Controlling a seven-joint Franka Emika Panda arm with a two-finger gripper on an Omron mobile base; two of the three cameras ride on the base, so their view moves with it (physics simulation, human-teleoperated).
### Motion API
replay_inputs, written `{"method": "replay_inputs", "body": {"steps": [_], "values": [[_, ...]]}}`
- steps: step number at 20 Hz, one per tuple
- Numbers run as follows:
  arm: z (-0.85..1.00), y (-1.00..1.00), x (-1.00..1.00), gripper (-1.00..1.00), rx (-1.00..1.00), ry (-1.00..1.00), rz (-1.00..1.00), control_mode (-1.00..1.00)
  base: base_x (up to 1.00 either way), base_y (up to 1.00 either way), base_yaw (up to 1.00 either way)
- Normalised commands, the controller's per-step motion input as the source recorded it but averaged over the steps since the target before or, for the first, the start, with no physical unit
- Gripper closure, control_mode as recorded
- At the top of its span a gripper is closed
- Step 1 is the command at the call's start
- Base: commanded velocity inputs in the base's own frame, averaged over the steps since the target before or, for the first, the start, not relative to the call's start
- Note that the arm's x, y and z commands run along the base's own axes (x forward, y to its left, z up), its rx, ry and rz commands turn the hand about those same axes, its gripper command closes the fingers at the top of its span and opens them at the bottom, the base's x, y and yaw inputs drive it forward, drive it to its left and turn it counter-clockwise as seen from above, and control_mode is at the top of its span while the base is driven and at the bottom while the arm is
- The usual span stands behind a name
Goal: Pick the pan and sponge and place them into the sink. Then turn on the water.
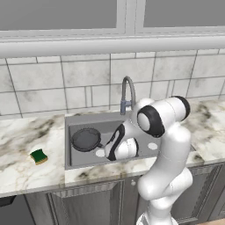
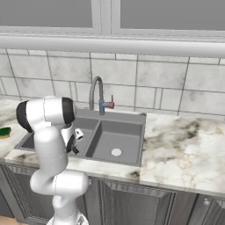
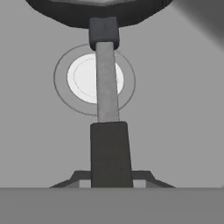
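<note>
The dark round pan [image 1: 86, 139] is inside the left basin of the grey sink [image 1: 68, 132], and I cannot tell whether it rests on the floor. My gripper [image 1: 105, 147] reaches down into that basin, shut on the pan's thin black handle [image 3: 107, 87]. In the hand view my gripper [image 3: 110, 177] has the handle's thick dark end between its jaws, with the pan [image 3: 100, 8] at the top and the pale drain [image 3: 83, 78] beneath the handle. The green and yellow sponge [image 1: 39, 155] lies on the counter left of the sink. The arched faucet [image 1: 127, 94] stands behind the divider.
The sink's right basin [image 2: 116, 136] holds just its round drain [image 2: 116, 152]. Marble counter [image 2: 184, 145] stretches to the right. A tiled wall [image 1: 66, 79] and a window ledge rise behind the faucet [image 2: 96, 94]. The sponge [image 2: 4, 131] sits at the left edge of the right base view.
</note>
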Motion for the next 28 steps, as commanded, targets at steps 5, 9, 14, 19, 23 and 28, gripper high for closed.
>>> {"method": "replay_inputs", "body": {"steps": [5,9,14,19,23,28], "values": [[-0.17,0.00,0.16,1.00,-0.01,-0.01,-0.06,-1.00,0.00,0.00,0.00],[-0.37,0.03,0.13,1.00,-0.07,-0.02,-0.06,-1.00,0.00,0.00,0.00],[-0.37,0.06,0.16,1.00,-0.09,-0.04,-0.06,-1.00,0.00,0.00,0.00],[-0.27,0.09,0.19,-1.00,-0.05,-0.04,-0.08,-1.00,0.00,0.00,0.00],[-0.09,0.05,0.23,-1.00,0.00,-0.02,-0.10,-1.00,0.00,0.00,0.00],[0.10,0.00,0.08,-1.00,0.00,-0.03,-0.10,-1.00,0.00,0.00,0.00]]}}
